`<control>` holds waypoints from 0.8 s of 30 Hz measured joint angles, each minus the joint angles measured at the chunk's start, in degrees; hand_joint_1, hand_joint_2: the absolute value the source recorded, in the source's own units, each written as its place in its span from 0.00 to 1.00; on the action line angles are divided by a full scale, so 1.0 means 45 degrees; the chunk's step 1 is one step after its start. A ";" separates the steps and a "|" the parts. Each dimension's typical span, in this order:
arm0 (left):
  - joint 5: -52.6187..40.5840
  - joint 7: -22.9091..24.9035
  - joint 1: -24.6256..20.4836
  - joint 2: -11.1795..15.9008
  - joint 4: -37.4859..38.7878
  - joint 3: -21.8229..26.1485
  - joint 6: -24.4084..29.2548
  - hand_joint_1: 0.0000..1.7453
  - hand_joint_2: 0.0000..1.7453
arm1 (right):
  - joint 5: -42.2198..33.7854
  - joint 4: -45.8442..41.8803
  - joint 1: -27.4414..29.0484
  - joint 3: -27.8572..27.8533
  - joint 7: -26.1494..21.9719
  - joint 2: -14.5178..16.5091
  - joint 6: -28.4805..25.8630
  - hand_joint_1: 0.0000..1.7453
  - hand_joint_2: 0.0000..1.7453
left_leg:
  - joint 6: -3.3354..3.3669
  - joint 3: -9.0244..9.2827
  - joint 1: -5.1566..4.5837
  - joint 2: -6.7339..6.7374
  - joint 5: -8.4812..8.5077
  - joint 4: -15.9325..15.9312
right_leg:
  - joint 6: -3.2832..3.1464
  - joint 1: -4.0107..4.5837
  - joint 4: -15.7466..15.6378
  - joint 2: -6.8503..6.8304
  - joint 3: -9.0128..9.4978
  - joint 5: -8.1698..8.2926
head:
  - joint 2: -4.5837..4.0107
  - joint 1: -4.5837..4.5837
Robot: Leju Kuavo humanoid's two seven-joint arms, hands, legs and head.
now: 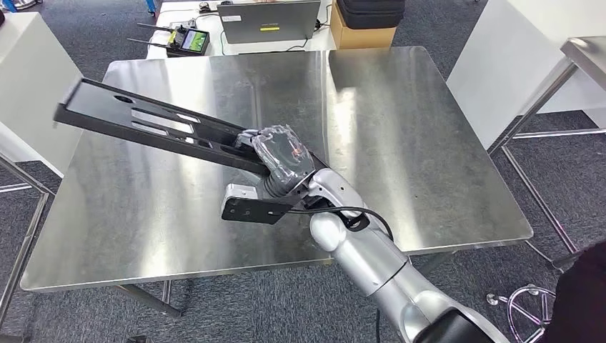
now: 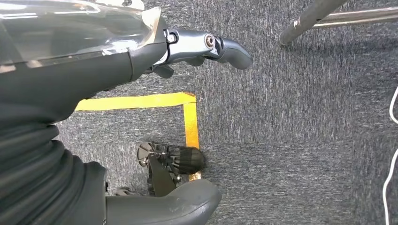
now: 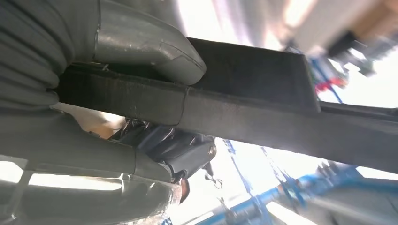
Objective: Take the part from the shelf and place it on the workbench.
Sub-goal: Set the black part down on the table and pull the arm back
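We see the right hand (image 1: 280, 158) closed around the part (image 1: 154, 123), gripping it near its near-right end. In the right wrist view the thumb (image 3: 150, 47) lies across one face of the part (image 3: 263, 108) and the darker fingers (image 3: 173, 145) curl in under the other, so the bar is clamped between them.

The part is a long, flat black bar with slots and a round hole cut through it. It stretches from the hand toward the far left, its far end reaching the left edge of the surface (image 1: 400, 128). The bar looks tilted, the far-left end higher; we cannot tell whether any of it touches the steel. A shorter black bracket with a grey end sits just below the hand, at the near end.

The left hand (image 2: 202, 47) hangs over grey carpet marked with yellow tape (image 2: 187, 117). Its fingers are apart and hold nothing.
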 joint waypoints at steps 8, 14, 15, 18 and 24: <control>-0.0219 0.0074 0.0023 0.0118 -0.0002 -0.0167 -0.0339 0.00 1.00 | 0.1518 0.3434 -0.0979 0.0521 0.0471 0.0428 -0.0461 1.00 1.00 | -0.0373 0.0646 -0.0068 -0.0161 -0.0682 0.0090 | 0.0018 -0.0060 -0.3198 -0.0124 0.0263 0.2462 | 0.0000 0.0007; -0.0372 0.0164 0.0015 0.0198 0.0000 -0.0290 -0.0435 0.00 1.00 | 0.2155 0.5542 -0.1660 0.0682 0.0601 0.0792 -0.0698 1.00 1.00 | -0.0079 0.0799 -0.0018 -0.0018 -0.0750 -0.0054 | -0.0061 -0.0029 -0.3251 -0.0004 0.0392 0.2607 | 0.0000 -0.0034; -0.0411 0.0182 -0.0005 0.0203 0.0000 -0.0314 -0.0446 0.00 1.00 | 0.2313 0.5901 -0.1786 0.0715 0.0734 0.0832 -0.0746 1.00 1.00 | -0.0081 0.0817 -0.0016 -0.0002 -0.0754 -0.0086 | -0.0073 -0.0023 -0.3252 0.0009 0.0392 0.2599 | 0.0000 -0.0031; -0.0516 0.0288 -0.0093 0.0219 0.0000 -0.0439 -0.0537 0.00 1.00 | 0.2856 0.7040 -0.2159 0.0828 0.1340 0.0907 -0.0873 1.00 1.00 | -0.0095 0.0848 -0.0015 0.0014 -0.0762 -0.0143 | -0.0119 -0.0003 -0.3252 0.0022 0.0392 0.2572 | 0.0000 -0.0033; -0.0529 0.0368 -0.0234 0.0216 0.0000 -0.0583 -0.0682 0.00 1.00 | 0.3394 0.8793 -0.2675 0.0889 0.2147 0.0922 -0.0863 1.00 1.00 | -0.0328 0.0852 0.0002 0.0051 -0.0750 -0.0160 | -0.0179 0.0036 -0.3246 0.0027 0.0392 0.2597 | 0.0000 -0.0028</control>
